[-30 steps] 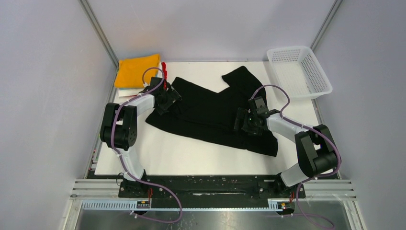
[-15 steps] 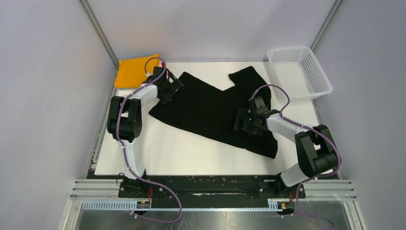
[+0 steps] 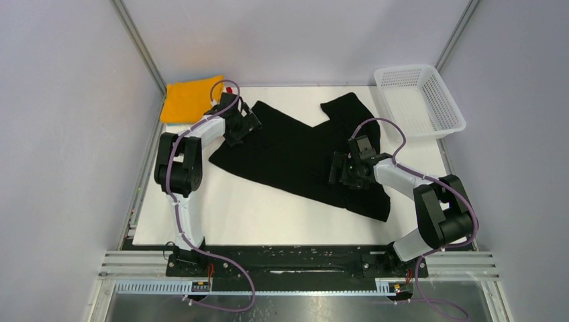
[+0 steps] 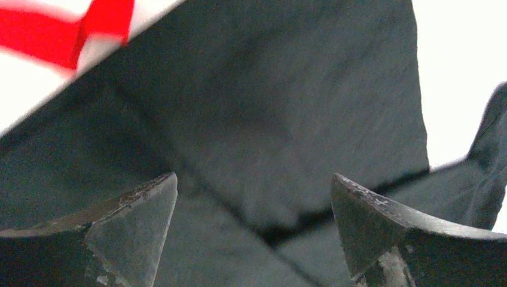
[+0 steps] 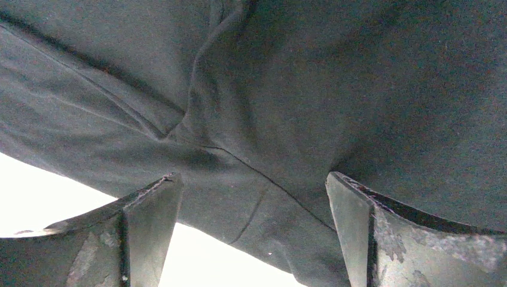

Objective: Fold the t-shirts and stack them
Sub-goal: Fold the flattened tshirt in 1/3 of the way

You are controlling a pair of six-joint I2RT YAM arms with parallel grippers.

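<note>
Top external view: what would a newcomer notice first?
The big black t-shirt sprawled crumpled across the middle of the white table, with the left gripper and right gripper open over its opposite ends. Next, the folded orange-yellow shirt at far left and white mesh basket at far right.

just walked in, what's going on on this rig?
Both arms are working on the black t-shirt, which lies spread out, wrinkled and not yet folded, on the white table. The left claw hangs open over the shirt's far-left corner, beside the folded orange shirt. The right claw hangs open over the shirt's right side. Neither grips cloth. The white basket sits at the far-right corner.
</note>
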